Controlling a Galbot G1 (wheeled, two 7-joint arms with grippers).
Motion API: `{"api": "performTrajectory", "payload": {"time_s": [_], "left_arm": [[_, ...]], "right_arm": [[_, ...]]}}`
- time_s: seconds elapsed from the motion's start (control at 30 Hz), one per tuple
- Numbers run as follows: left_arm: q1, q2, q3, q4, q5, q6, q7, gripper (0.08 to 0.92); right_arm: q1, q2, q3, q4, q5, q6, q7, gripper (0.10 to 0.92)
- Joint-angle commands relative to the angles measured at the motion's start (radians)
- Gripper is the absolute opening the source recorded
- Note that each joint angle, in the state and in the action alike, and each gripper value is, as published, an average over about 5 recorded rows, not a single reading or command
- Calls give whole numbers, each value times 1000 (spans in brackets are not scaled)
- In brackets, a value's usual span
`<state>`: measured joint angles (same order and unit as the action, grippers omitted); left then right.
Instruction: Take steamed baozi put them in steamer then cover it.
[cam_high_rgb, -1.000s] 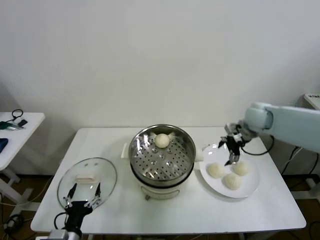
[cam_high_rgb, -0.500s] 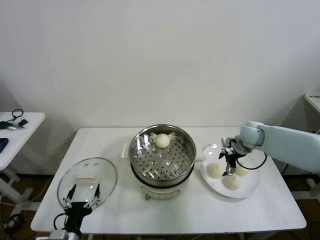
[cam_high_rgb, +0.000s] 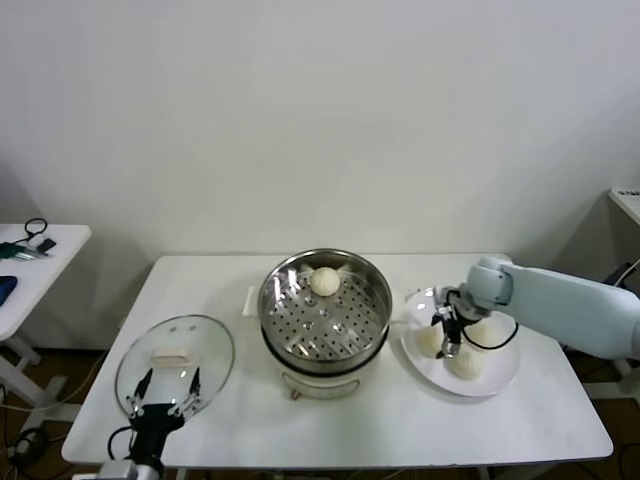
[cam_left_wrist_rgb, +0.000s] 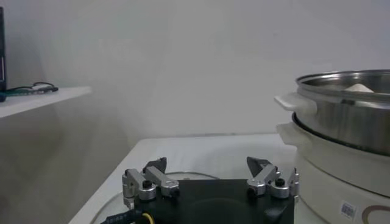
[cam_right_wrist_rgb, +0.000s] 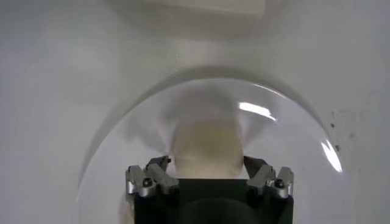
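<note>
3 smooth cream baozi (cam_high_rgb: 466, 362) on flat white plate (cam_high_rgb: 505, 374), right of shiny perforated steel steamer (cam_high_rgb: 324, 310) holding 1 bun (cam_high_rgb: 323, 281). Right gripper (cam_high_rgb: 443, 336) tipped down over plate's left bun (cam_right_wrist_rgb: 205, 149), jaws straddling it, grip not confirmable. Glass cover (cam_high_rgb: 174, 363) flat on table (cam_high_rgb: 380, 420) at left. Left gripper (cam_left_wrist_rgb: 207, 176) low beside cover, jaws wide apart, empty.

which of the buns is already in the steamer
The lone steamed baozi at the steamer's back edge; the other buns remain on the white plate to its right.
</note>
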<state>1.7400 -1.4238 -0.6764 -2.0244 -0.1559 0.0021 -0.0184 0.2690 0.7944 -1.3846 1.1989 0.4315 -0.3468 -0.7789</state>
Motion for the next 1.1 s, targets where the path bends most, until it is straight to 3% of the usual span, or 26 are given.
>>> {"api": "performTrajectory", "payload": {"time_s": [0.03, 0.37, 0.57, 0.83, 1.1], "left_arm": [[3, -1, 2, -2, 2, -2, -1, 823], [8, -2, 8, -10, 5, -4, -2, 823], [7, -3, 18, -10, 10, -3, -1, 823], [2, 0, 30, -17, 15, 1, 1, 823], [5, 5, 33, -25, 18, 0, 2, 823]], "right_arm": [[-27, 7, 33, -11, -6, -3, 4, 714], [165, -42, -82, 62, 43, 17, -52, 665], [493, -34, -293, 129, 134, 52, -110, 662], [938, 103, -469, 239, 353, 61, -197, 662], [894, 288, -284, 378, 549, -91, -46, 664]]}}
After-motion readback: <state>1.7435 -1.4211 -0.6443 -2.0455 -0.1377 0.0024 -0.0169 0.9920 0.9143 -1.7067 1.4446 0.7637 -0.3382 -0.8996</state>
